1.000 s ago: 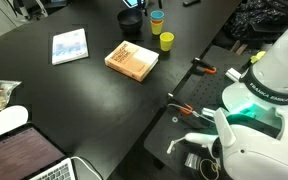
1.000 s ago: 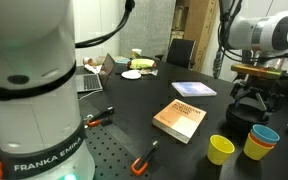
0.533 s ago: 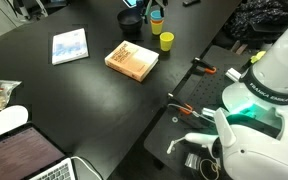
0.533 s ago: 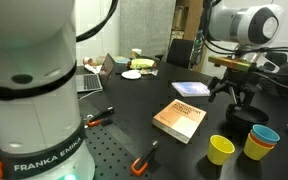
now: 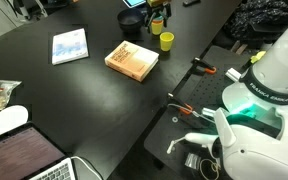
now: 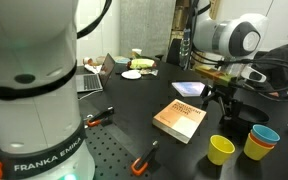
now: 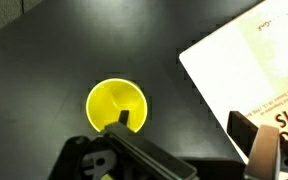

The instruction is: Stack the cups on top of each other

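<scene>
Hovering over the black table, gripper has jaws apart, nothing held. Yellow cup stands upright below it, near the tan book.

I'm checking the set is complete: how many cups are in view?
4: a lone yellow cup near the tan book; beside it a yellow cup with an orange and a blue cup nested in it. More may hide in that nest.
</scene>
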Controlling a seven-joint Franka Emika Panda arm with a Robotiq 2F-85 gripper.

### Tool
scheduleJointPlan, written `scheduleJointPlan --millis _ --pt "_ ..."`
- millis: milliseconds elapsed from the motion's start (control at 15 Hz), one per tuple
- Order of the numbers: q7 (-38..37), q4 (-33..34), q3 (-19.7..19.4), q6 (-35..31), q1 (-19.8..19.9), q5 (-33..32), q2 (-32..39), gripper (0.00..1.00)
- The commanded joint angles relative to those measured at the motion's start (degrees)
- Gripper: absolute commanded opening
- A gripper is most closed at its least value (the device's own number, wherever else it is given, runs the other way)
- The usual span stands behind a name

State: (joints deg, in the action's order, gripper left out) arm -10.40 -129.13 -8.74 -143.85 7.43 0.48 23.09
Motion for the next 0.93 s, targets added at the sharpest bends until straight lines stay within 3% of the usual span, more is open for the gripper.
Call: scheduleJointPlan --millis 0,733,867 --pt "-0.7 -2.0 -1.1 -6.2 0.0 0.5 1.3 1.0" --pt "2.4 0.2 0.5 -14.3 2.9 4.3 10.5 1.0" --pt "2.6 0.8 0.4 -14.7 3.3 4.4 12.0 0.75"
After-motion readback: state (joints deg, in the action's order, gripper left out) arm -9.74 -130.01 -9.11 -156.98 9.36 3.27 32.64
